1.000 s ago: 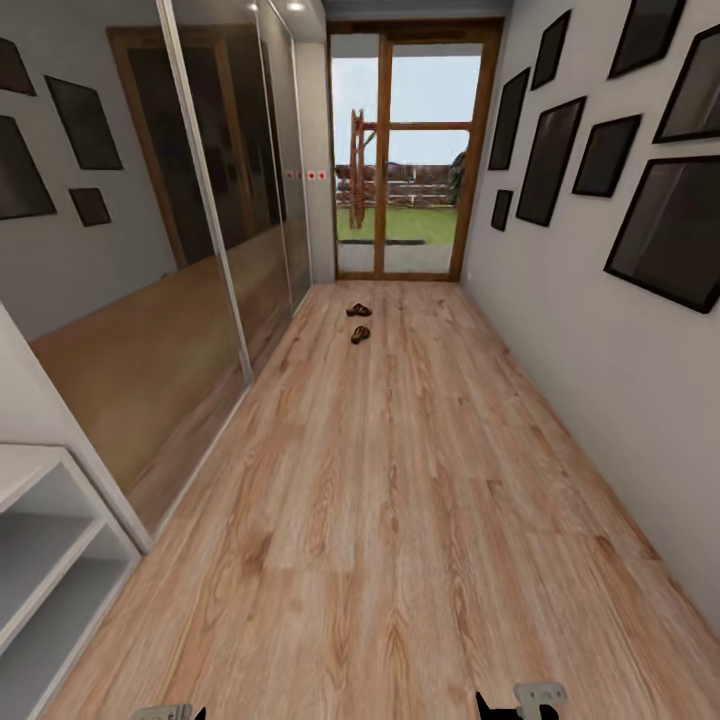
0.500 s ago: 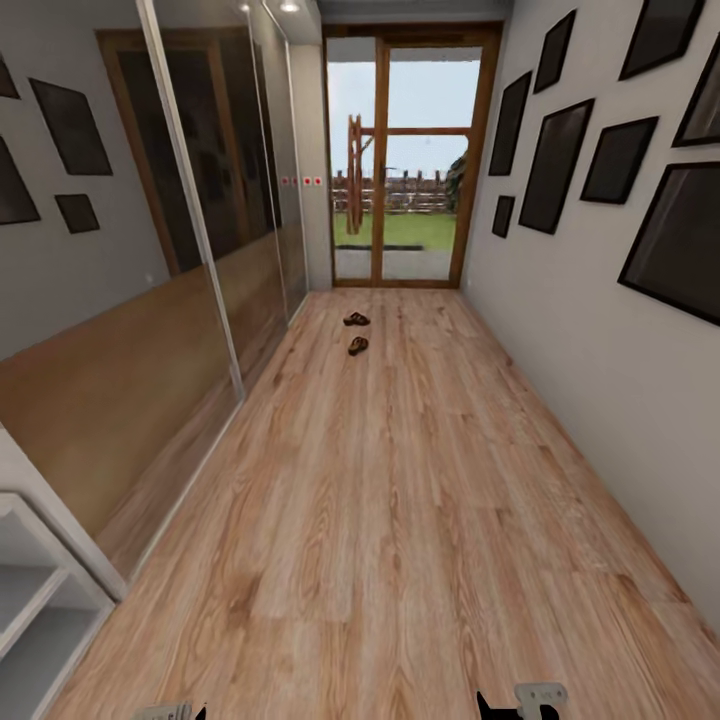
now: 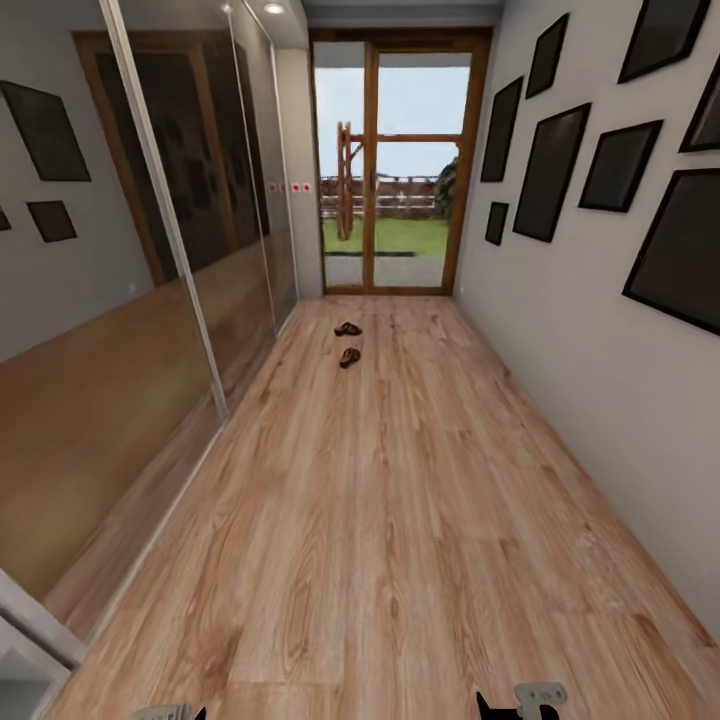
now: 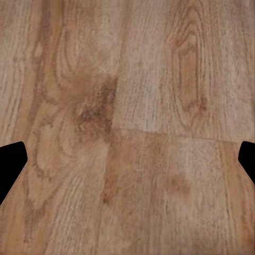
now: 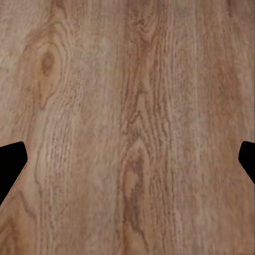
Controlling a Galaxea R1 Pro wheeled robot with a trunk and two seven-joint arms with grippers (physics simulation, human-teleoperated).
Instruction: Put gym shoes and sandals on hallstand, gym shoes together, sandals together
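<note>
The camera has rolled forward down the corridor since the earlier frames: the grey rack (image 3: 18, 668) that filled the near left corner has slid almost out of view, leaving a sliver at the near left edge, and the mirrored wardrobe doors (image 3: 150, 300) on the left loom larger. The two sandals (image 3: 348, 343) lie on the floor (image 3: 400, 520) far ahead, near the glass door (image 3: 395, 165), one just beyond the other and slightly apart, both well away from the rack. They are too small here to show their straps. Dark picture frames (image 3: 545, 170) hang along the right wall, and a few show reflected in the mirrors on the left. Through the door, grass and a wooden fence are visible. At the near edge of the head view, a bit of the left gripper (image 3: 165, 713) and of the right gripper (image 3: 530, 700) peek in. In the left wrist view the left gripper (image 4: 127, 159) hangs over bare planks with its dark fingertips (image 4: 10, 164) spread wide to the picture's edges, holding nothing; the right gripper (image 5: 127, 159) in its wrist view is likewise spread wide, fingertips (image 5: 10, 164) apart over wood grain, empty.
</note>
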